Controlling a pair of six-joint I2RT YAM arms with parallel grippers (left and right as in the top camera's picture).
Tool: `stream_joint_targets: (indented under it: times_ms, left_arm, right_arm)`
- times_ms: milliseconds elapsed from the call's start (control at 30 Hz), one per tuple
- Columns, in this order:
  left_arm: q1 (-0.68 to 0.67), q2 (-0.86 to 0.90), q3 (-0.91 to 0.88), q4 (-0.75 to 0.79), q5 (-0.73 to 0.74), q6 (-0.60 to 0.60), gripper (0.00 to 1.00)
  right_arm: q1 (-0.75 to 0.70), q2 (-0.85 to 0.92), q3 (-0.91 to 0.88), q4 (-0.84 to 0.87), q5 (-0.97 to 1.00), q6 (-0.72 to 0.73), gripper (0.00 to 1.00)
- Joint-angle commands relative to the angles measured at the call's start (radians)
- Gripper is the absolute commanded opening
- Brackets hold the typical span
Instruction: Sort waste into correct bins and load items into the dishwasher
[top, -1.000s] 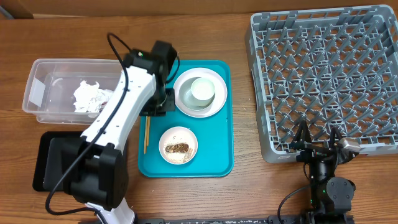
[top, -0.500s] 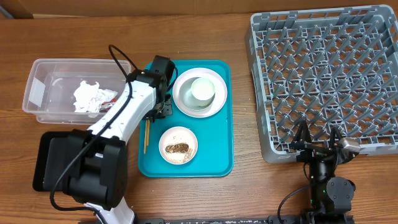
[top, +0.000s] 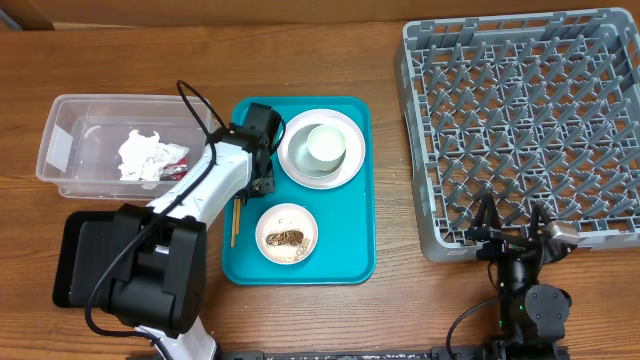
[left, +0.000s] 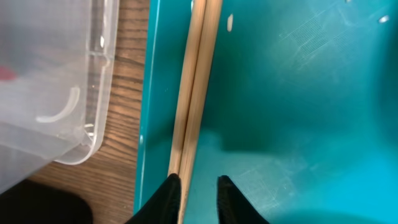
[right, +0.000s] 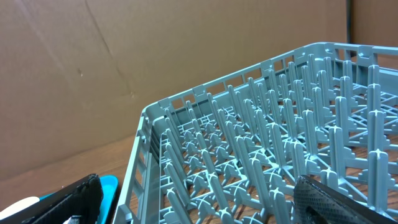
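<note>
Overhead: the left tool hangs over the left side of the teal tray, at the upper end of the chopsticks. A napkin and a red wrapper lie in the clear tub on the desk.

Left wrist: its jaws stand slightly apart and empty over the chopsticks, which lie along the tray's edge.

Right wrist: the right tool, wide open, faces the grey rack.

Left arm reaching, right arm tucked low.
The left arm is stretched forward with its wrist tipped down; left gripper fingertips a narrow gap apart. The right gripper sits low, jaws spread wide.
</note>
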Motion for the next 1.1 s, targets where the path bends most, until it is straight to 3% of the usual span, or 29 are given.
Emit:
stream_joint_targets:
  times_ms: [0,67,233,1067]
  left_arm:
    - [0.006,-0.020,-0.032,0.033,-0.040,0.024,0.11]
    - [0.006,-0.020,-0.033,0.034,-0.090,0.026,0.04]
    - [0.006,-0.020,-0.032,0.035,-0.195,0.027,0.04]
    - [0.004,-0.019,-0.145,0.148,-0.111,0.026,0.04]
  right_arm:
    - [-0.003,-0.011,-0.010,0.005,0.010,-0.006,1.00]
    - [-0.003,-0.011,-0.010,0.005,0.010,-0.006,1.00]
    - [-0.003,-0.011,-0.010,0.005,0.010,-0.006,1.00]
    - [-0.003,-0.011,-0.010,0.005,0.010,-0.006,1.00]
